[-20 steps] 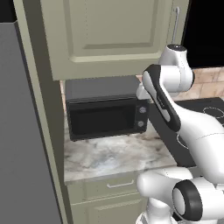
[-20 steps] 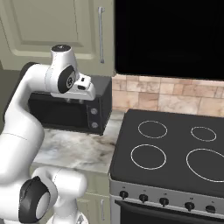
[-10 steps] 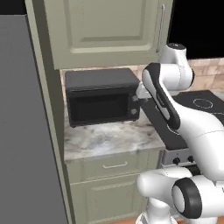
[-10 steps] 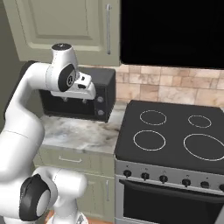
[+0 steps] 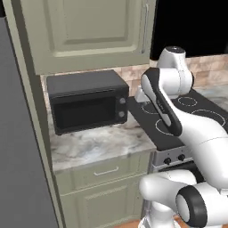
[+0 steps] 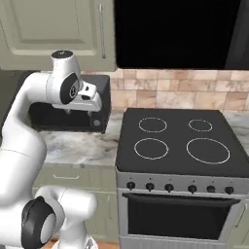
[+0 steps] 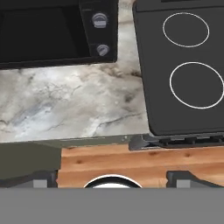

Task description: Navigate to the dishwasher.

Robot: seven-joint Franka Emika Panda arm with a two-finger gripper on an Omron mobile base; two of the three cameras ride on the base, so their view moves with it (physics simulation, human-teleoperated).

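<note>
Marble counter [image 5: 93, 144] w/ microwave [image 5: 87, 107] beside range [image 6: 182, 146]; fingers [image 7: 111, 177] apart, holding nothing.

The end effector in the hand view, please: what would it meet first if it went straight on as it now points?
Most likely the marble counter, between the microwave and the stove; depth is hard to judge.

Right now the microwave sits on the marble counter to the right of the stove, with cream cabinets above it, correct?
Not quite. The microwave sits on the marble counter to the left of the stove, not the right, as the right base view shows. The cream cabinets are above it as you said.
</note>
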